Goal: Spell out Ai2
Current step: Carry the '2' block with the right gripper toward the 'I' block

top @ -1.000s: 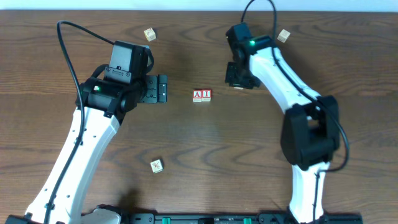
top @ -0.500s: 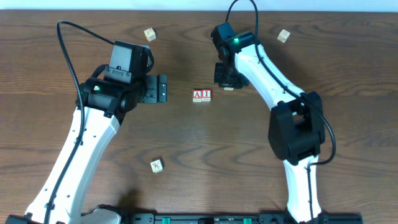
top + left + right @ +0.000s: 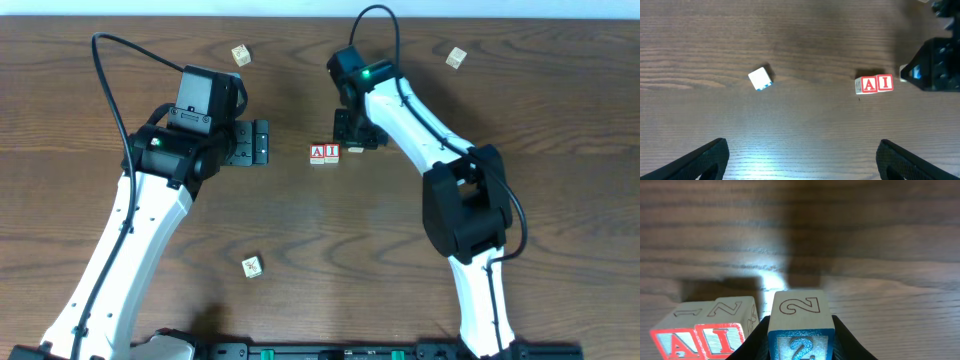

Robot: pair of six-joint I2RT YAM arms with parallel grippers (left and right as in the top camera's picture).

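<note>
We've got the right claw [image 3: 800,341] clamped on the 2 block [image 3: 800,307] just beside the I block [image 3: 729,332] (left claw [image 3: 802,160] is spread apart).

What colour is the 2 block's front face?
Blue, on the small wooden 2 cube; clearest in right wrist view.

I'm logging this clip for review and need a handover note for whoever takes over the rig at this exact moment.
Left hand: open and empty, off to the left of the row.
Right hand: shut on the 2 block, holding it just right of the I block with a narrow gap between them.
Done: A block and I block sit side by side.
Left: set the 2 block down against the I block, release, withdraw. Cannot tell if it touches the table.
</note>
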